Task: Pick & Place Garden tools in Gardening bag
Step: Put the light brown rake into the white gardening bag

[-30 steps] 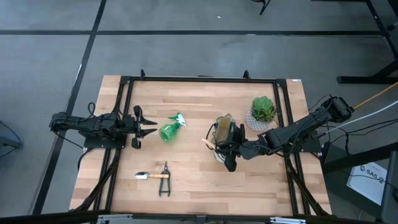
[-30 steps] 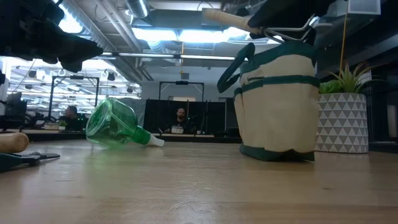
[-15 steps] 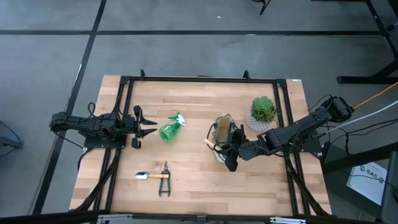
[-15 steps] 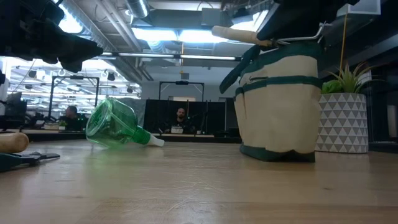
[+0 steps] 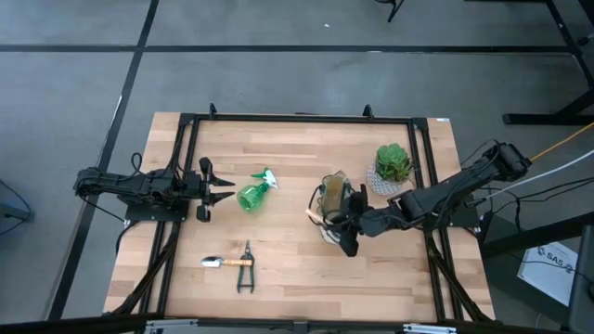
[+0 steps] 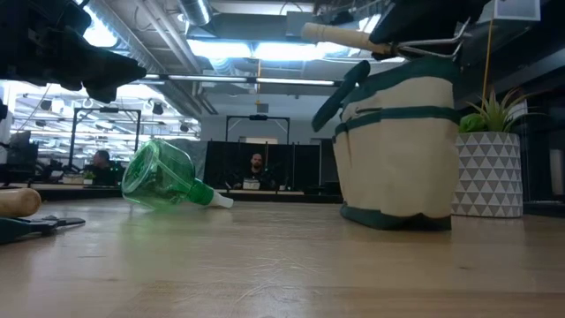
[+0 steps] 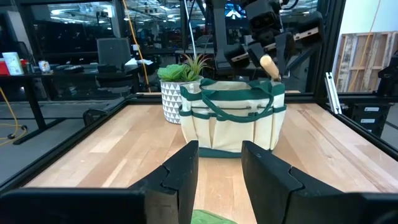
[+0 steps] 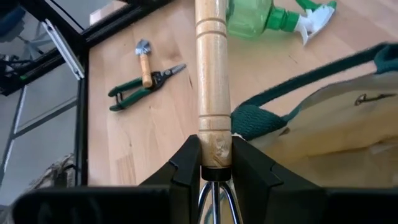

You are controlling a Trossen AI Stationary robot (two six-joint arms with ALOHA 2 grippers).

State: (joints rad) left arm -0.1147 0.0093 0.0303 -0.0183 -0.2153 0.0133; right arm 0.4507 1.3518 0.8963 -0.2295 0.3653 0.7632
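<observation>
Right gripper (image 8: 214,163) clamps hand rake (image 8: 211,81) above gardening bag (image 6: 397,146) mouth, rake outside. Left gripper (image 7: 219,163) parted, empty, near spray bottle (image 5: 252,195).

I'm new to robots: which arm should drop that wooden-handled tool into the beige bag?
The right gripper: it already grips the wooden-handled hand rake above the beige, green-trimmed fabric bag. The left gripper waits far across the table.

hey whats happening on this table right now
The right gripper is shut on a wooden-handled hand rake, holding it over the open top of the gardening bag. The left gripper waits open near the spray bottle, which lies on its side. A trowel and pruning shears lie on the table.
</observation>
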